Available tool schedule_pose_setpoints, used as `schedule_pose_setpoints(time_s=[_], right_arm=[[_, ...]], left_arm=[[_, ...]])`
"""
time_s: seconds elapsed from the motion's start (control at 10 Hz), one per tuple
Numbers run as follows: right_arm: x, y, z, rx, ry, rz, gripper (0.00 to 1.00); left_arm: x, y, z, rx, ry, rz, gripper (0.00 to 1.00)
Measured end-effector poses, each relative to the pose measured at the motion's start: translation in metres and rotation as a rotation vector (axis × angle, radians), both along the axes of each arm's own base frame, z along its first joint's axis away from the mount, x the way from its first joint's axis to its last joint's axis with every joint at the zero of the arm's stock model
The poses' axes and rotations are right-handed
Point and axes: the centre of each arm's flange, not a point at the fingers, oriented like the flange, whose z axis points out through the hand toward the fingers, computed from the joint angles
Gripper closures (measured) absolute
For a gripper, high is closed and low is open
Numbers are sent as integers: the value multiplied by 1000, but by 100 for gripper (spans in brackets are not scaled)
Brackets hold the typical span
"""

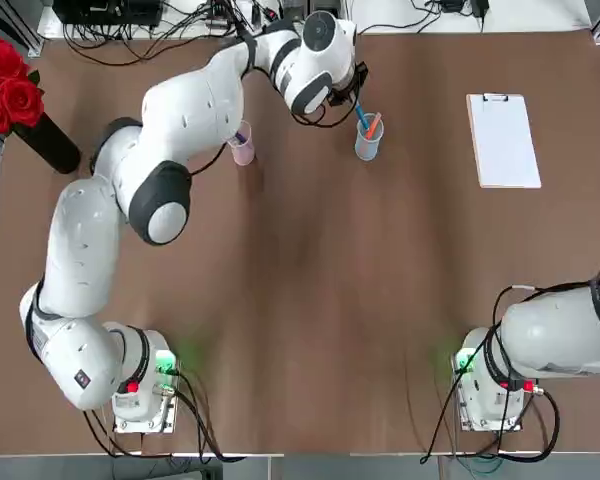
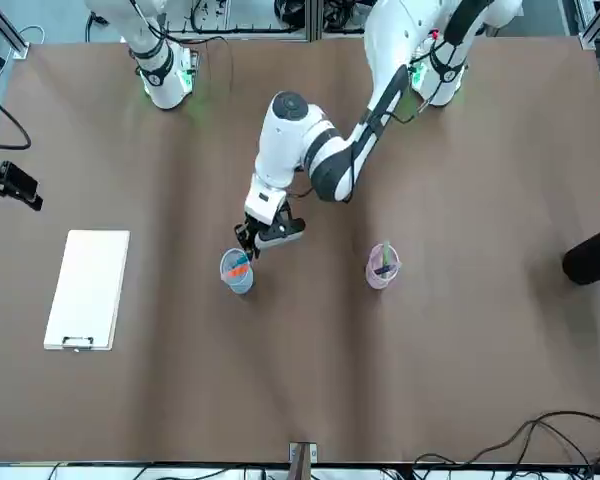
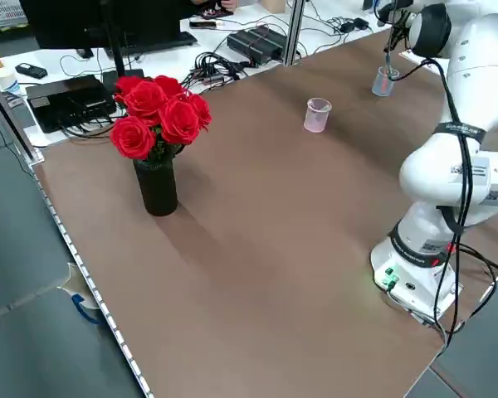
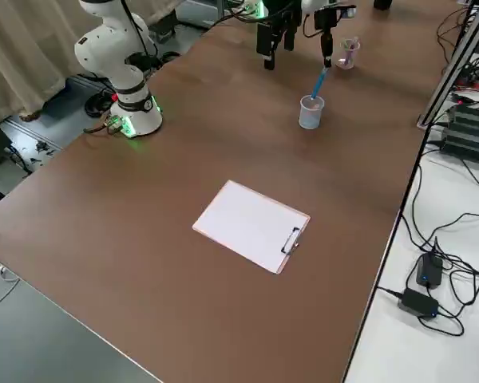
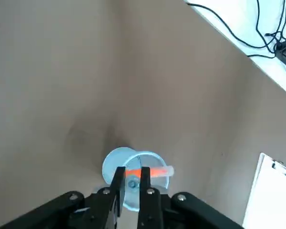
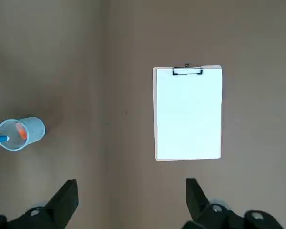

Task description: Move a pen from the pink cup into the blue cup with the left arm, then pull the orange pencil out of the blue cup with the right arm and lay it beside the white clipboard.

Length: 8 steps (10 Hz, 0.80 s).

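In the top view's upper centre the left end effector (image 1: 357, 100) hangs over the blue cup (image 1: 368, 141), fingers clamped on the pen (image 4: 319, 82), whose lower end dips inside the rim; the orange pencil (image 2: 239, 269) leans in the same cup, mostly hidden; the pink cup (image 1: 241, 146) stands at upper left, partly behind the arm; the white clipboard (image 1: 502, 140) lies at upper right; the right end effector (image 6: 131, 202) is parked wide open with nothing in it, its fingertips cut off by the frame edge.
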Motion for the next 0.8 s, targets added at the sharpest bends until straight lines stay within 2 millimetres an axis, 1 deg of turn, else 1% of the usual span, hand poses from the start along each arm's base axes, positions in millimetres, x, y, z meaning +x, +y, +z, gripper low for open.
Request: schedule_pose_setpoints(time_s=[0.2,0.4,0.6,0.7,0.8], right_arm=[[0,0,0,0,0,0,0],[0,0,0,0,0,0,0],[0,0,0,0,0,0,0],[0,0,0,0,0,0,0],[0,0,0,0,0,0,0]], left_arm=[[-1,-2,-5,0,1,-3,82],[-4,-5,-5,-4,-1,-9,54],[-4,-5,-4,-6,-3,-9,22],[-3,-5,-3,-8,-5,-8,8],[-2,-6,-1,-11,-8,-7,0]])
